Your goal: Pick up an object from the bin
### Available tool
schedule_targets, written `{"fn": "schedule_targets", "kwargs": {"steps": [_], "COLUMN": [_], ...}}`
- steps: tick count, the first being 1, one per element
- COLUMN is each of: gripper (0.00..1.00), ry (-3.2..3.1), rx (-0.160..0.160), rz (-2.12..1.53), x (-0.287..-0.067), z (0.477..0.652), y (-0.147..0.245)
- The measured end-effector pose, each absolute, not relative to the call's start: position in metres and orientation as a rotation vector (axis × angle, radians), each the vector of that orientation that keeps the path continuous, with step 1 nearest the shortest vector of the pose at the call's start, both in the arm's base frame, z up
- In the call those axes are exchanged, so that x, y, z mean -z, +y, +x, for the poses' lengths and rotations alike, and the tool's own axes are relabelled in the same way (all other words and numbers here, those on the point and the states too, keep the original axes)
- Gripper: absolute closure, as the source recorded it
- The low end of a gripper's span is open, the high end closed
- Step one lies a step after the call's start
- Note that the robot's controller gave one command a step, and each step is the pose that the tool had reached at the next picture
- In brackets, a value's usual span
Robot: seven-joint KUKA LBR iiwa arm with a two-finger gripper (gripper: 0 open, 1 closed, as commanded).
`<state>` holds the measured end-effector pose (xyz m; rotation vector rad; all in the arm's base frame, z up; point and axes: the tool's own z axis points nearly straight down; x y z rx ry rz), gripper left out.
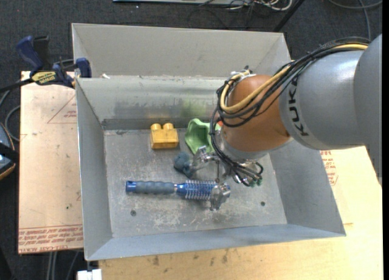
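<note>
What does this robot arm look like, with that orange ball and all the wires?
The arm is a thick, rounded silver-grey tube with black KUKA lettering on its side. A smooth orange cover caps its wrist. Black and yellow cables run along the arm and loop over that cover. Below it is a small bare-metal gripper.

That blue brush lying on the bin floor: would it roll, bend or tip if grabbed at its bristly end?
The blue brush looks like a stiff rod, so it probably would not flop. Its handle seems round, so a push may roll it. The tool sits at the bristle end; lifted there, the long handle would likely droop down.
</note>
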<state>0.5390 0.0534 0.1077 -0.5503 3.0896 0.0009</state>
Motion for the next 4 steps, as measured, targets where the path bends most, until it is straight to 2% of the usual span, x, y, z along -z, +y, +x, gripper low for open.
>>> {"fn": "schedule_targets", "kwargs": {"steps": [1, 2, 3, 4], "gripper": [0.0, 0.0, 1.0, 1.0], "ry": [3.125, 3.131, 3.125, 3.131], "rx": [-0.002, -0.002, -0.004, -0.001], "rz": [-0.191, -0.194, -0.193, -0.196], "x": [-0.075, -0.077, -0.08, -0.125], "z": [0.527, 0.529, 0.531, 0.532], "y": [0.063, 0.063, 0.064, 0.064]}}
